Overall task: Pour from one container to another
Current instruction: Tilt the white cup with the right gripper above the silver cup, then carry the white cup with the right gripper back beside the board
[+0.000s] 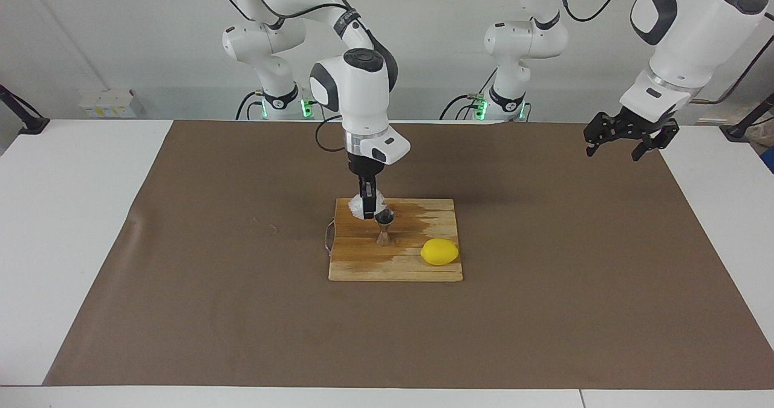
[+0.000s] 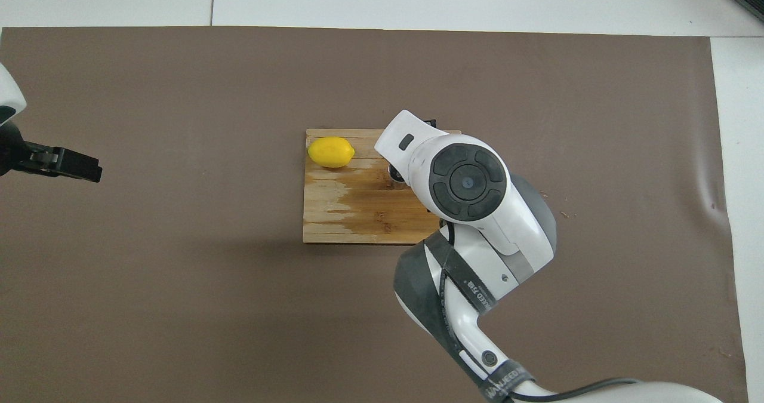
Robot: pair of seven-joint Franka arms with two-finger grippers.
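Note:
My right gripper (image 1: 367, 204) is shut on the translucent plastic cup (image 1: 359, 208) and holds it tilted over the wooden board (image 1: 393, 266), its mouth at the top of the steel jigger (image 1: 384, 226). The jigger stands upright on the board. In the overhead view the right arm's wrist hides the cup, and only a sliver of the jigger (image 2: 395, 176) shows. My left gripper (image 1: 623, 136) is open and empty, raised over the mat's edge at the left arm's end of the table; it also shows in the overhead view (image 2: 77, 165), where it waits.
A yellow lemon (image 1: 439, 251) lies on the board's corner farther from the robots, toward the left arm's end; it also shows in the overhead view (image 2: 330, 151). The board (image 2: 352, 212) has a dark wet patch. A brown mat (image 1: 242, 311) covers the table.

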